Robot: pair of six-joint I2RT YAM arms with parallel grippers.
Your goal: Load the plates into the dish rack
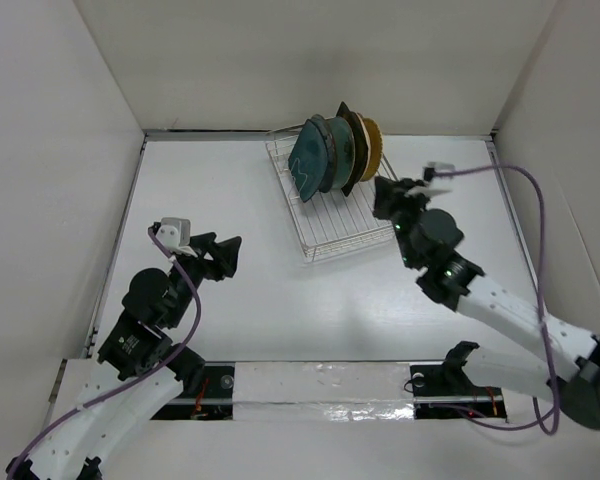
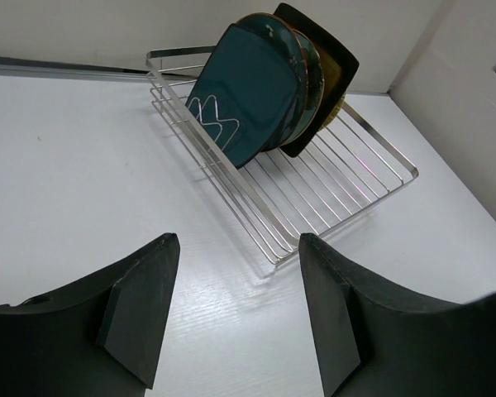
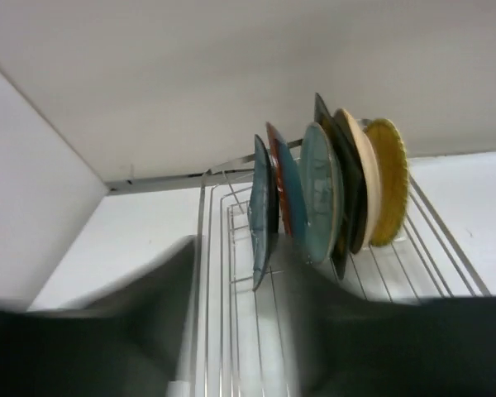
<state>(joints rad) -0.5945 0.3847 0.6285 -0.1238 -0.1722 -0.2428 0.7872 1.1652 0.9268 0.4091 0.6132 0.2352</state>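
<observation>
Left wrist: my left gripper [image 2: 236, 248] spread; ahead, silver wire dish rack [image 2: 347, 188] holds glossy plates [image 2: 248, 91] upright (square teal nearest), on white table [image 2: 66, 149].

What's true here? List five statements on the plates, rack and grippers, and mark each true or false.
1. The plates stand on edge in the rack. True.
2. One plate lies flat on the table. False: no plate shows on the table; all those in view are in the rack.
3. The left gripper grips a plate. False: it is open and empty, to the left of the rack.
4. The plates crowd the rack's far end, and its near wires are bare. True.
5. The right gripper is beside the rack's right edge. True.
</observation>
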